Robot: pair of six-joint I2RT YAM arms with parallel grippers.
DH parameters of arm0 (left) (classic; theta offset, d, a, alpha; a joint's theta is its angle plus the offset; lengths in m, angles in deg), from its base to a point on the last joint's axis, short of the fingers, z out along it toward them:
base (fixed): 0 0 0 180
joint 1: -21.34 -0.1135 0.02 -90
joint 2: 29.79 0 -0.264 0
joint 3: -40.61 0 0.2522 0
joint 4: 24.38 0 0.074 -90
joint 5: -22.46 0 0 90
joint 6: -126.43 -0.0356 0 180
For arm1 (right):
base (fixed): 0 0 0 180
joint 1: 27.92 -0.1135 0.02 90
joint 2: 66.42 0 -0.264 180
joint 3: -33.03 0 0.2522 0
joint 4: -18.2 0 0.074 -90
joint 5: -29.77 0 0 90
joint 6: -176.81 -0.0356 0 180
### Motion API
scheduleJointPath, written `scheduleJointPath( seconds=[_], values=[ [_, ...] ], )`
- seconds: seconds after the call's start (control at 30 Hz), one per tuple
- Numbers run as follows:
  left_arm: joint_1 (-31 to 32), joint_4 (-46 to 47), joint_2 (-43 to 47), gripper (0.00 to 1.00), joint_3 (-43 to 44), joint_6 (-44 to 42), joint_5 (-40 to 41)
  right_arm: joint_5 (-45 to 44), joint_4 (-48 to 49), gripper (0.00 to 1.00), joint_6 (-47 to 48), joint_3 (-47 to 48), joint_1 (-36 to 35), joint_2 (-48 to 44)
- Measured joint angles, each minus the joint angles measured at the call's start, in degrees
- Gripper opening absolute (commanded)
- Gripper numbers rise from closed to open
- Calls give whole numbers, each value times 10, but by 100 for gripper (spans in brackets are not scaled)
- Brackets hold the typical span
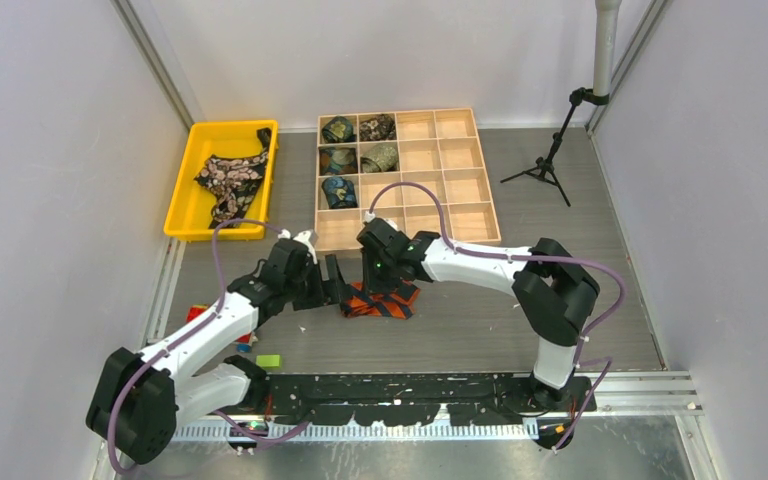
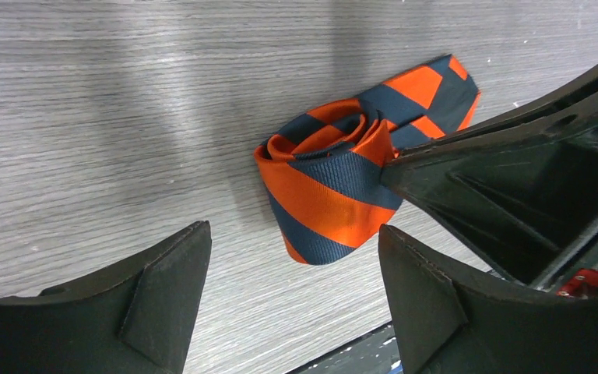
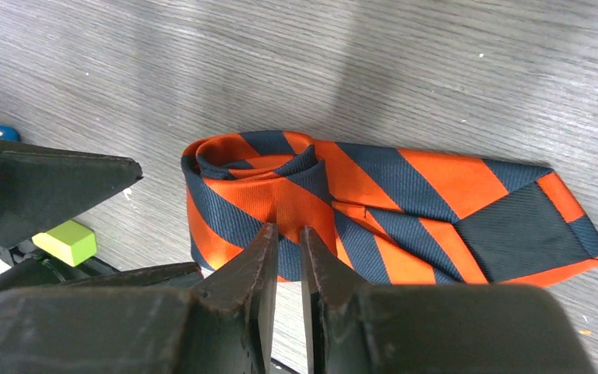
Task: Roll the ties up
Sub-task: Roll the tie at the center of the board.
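An orange-and-navy striped tie [image 1: 380, 300] lies on the grey table between both arms. One end is wound into a loose roll [image 2: 335, 187] and the wide tip lies flat [image 3: 514, 226]. My right gripper [image 3: 288, 230] has its jaws nearly together, their tips pinching the fabric at the roll's near edge. My left gripper [image 2: 292, 230] stands wide open just left of the roll, touching nothing. A black tie with pink flowers [image 1: 230, 180] lies in the yellow bin [image 1: 185, 225]. Several small rolled ties [image 1: 340, 130] sit in the wooden box.
The wooden grid box [image 1: 460, 185] stands right behind the grippers. A black tripod [image 1: 545, 165] is at the back right. A green block [image 1: 268, 361] and other small toy blocks lie near the left arm.
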Motion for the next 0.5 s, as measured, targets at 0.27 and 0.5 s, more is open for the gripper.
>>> scheduleJointPath(
  seconds=[0.27,0.5],
  values=[
    [0,48,-12,79,-16,42,-20,3,18,21,0,-13,7,6],
    [0,100,-40,76,-43,72,-54,7,42,19,-3,-29,10,6]
  ],
)
